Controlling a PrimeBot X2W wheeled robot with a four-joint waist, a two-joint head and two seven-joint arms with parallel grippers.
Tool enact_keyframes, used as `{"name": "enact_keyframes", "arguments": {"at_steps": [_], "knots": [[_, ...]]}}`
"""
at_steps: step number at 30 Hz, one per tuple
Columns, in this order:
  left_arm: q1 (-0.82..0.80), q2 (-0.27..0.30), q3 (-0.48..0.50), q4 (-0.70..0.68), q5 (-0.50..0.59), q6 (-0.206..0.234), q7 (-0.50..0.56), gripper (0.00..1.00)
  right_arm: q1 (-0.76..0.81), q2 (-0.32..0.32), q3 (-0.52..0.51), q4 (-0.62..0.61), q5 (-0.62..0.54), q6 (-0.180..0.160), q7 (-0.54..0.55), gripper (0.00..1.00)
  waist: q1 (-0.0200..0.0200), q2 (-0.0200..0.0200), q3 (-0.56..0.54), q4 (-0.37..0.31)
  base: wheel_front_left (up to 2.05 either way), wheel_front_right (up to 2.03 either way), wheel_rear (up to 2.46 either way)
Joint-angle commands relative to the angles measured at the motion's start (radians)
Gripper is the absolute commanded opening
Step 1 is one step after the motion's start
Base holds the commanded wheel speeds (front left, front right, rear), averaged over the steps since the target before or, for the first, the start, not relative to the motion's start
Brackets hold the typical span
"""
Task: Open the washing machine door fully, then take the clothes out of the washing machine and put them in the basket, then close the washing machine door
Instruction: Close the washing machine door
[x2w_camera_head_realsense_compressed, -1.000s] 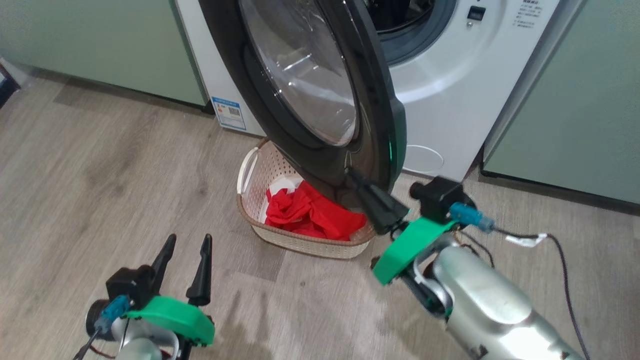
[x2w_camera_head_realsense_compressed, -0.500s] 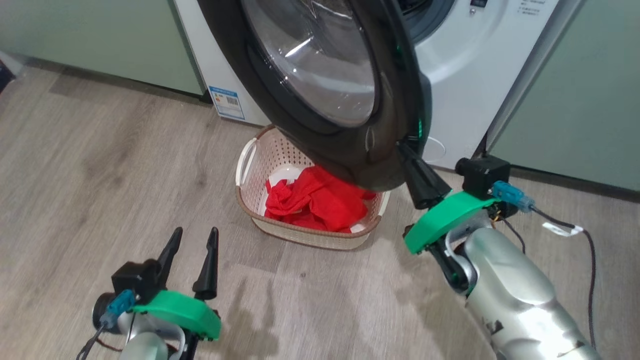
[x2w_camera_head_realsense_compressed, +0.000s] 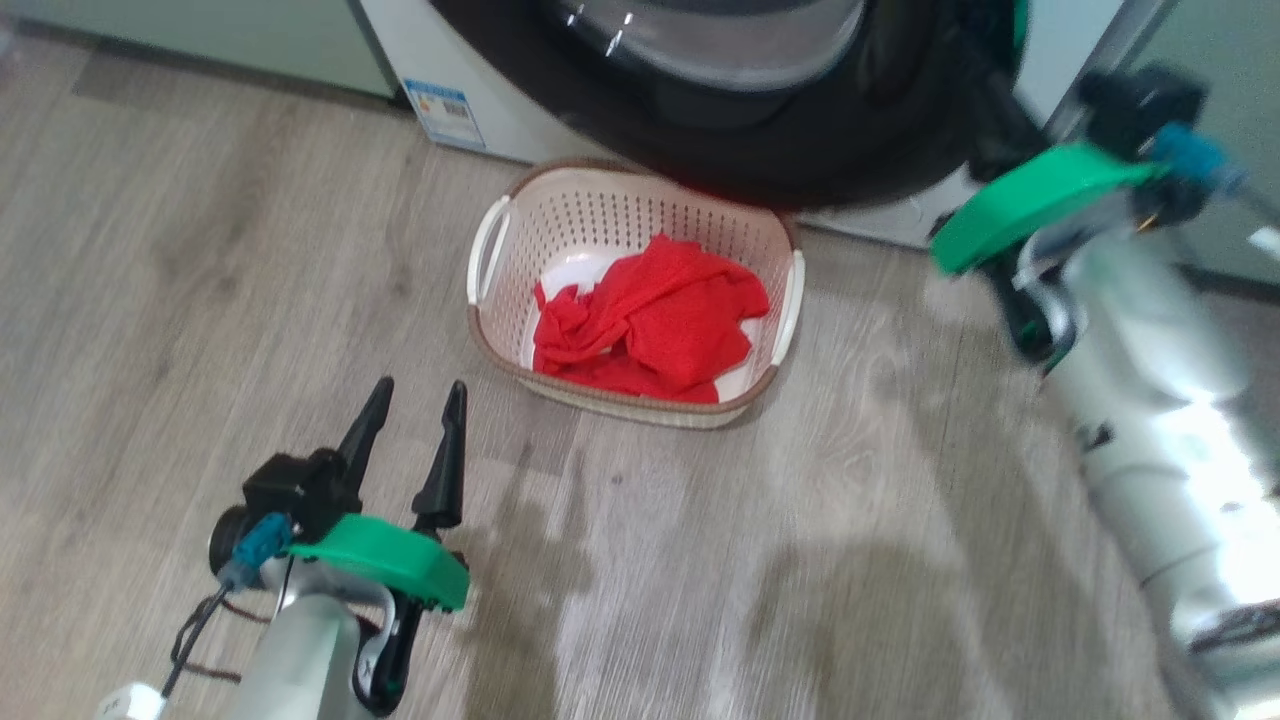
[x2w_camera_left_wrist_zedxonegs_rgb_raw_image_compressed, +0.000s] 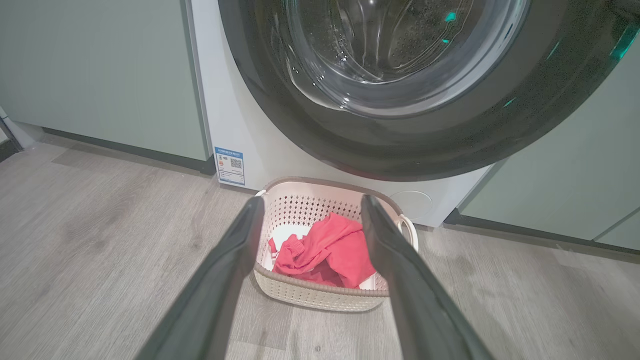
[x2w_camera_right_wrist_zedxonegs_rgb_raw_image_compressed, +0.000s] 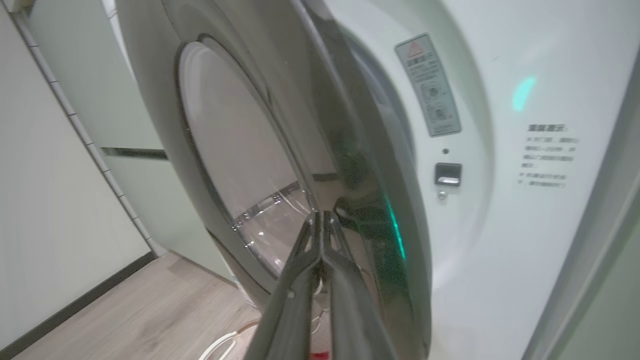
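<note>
The washing machine door (x2w_camera_head_realsense_compressed: 800, 150), a black frame around a clear window, stands ajar close to the white washing machine (x2w_camera_head_realsense_compressed: 490, 110). My right gripper (x2w_camera_right_wrist_zedxonegs_rgb_raw_image_compressed: 320, 216) is shut, its tips against the door (x2w_camera_right_wrist_zedxonegs_rgb_raw_image_compressed: 360, 165) near the outer edge. It appears blurred at the upper right (x2w_camera_head_realsense_compressed: 990, 95) in the head view. The red clothes (x2w_camera_head_realsense_compressed: 650, 320) lie heaped in the cream basket (x2w_camera_head_realsense_compressed: 610, 205) on the floor before the machine. Lower left, my left gripper (x2w_camera_head_realsense_compressed: 415, 400) is open and holds nothing. In its wrist view the left gripper (x2w_camera_left_wrist_zedxonegs_rgb_raw_image_compressed: 310, 200) points at the basket (x2w_camera_left_wrist_zedxonegs_rgb_raw_image_compressed: 320, 297), the clothes (x2w_camera_left_wrist_zedxonegs_rgb_raw_image_compressed: 325, 250) and the door (x2w_camera_left_wrist_zedxonegs_rgb_raw_image_compressed: 400, 135).
Pale green cabinets (x2w_camera_left_wrist_zedxonegs_rgb_raw_image_compressed: 100, 75) flank the machine on both sides. The latch socket (x2w_camera_right_wrist_zedxonegs_rgb_raw_image_compressed: 447, 174) sits on the machine front (x2w_camera_right_wrist_zedxonegs_rgb_raw_image_compressed: 480, 240) beside the door's edge. Wood-look floor (x2w_camera_head_realsense_compressed: 760, 560) spreads around the basket.
The door has swung toward the machine, with my shut right gripper following up and to the right. The basket is out from under the door. The head view has shifted.
</note>
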Motion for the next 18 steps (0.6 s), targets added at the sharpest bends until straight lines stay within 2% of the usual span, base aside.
{"name": "enact_keyframes", "arguments": {"at_steps": [1, 10, 18], "knots": [[-0.042, 0.005, 0.025, -0.036, -0.002, 0.001, -0.009, 1.00, -0.050, -0.001, -0.001, -0.010, 0.004, -0.001, -0.006, 0.00, 0.0000, 0.0000, 0.031, 0.008, 0.00, 0.00, 0.00], [-0.098, -0.002, 0.001, -0.044, -0.013, 0.001, -0.009, 1.00, -0.271, -0.082, 0.019, 0.110, 0.005, -0.001, -0.006, 0.00, 0.0000, 0.0000, 0.117, 0.037, 0.00, 0.00, 0.00], [-0.128, -0.003, -0.022, -0.042, -0.039, 0.001, -0.009, 1.00, -0.375, -0.100, -0.019, 0.161, 0.033, -0.001, -0.006, 0.00, 0.0000, 0.0000, 0.148, 0.051, 0.00, 0.00, 0.00]]}}
